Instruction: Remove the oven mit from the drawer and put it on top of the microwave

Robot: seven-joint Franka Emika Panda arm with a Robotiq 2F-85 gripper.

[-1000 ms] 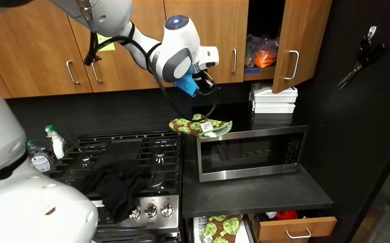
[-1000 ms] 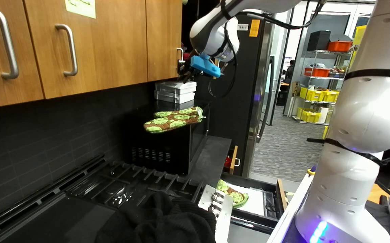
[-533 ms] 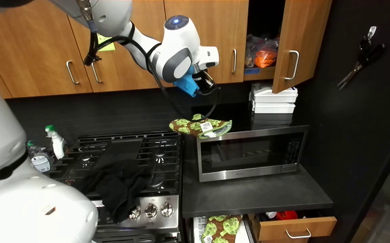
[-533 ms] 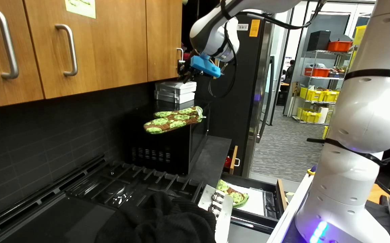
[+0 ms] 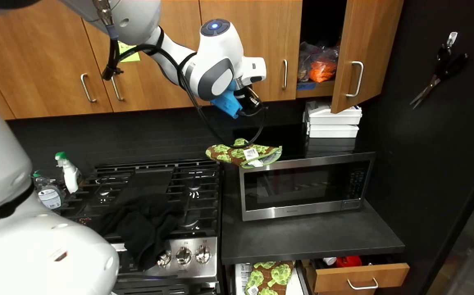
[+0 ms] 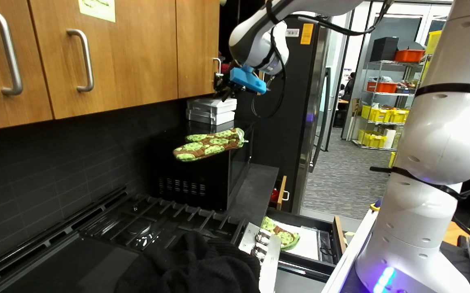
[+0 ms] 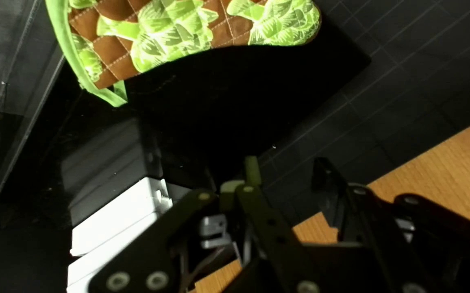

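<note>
On the microwave [image 5: 306, 186], drawer [image 6: 339, 236] pulled out below, the mitt [image 6: 211, 145] lay unmoved over the last second, overhanging one side edge, while the gripper [image 7: 286, 171], well clear, had just widened slightly and, as far as the dark wrist view showed, stood partly spread, holding nothing, so I judged placing done.

There are 2 mitts [image 5: 229, 155], 2 open drawers [image 6: 339, 235], 1 microwave [image 5: 302, 186]

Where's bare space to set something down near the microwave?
Free: the counter between the microwave and the counter's front edge; the microwave's top between the upper mitt and white boxes. Crowded: the stove beneath the black cloth, and the drawer holding the lower mitt.
</note>
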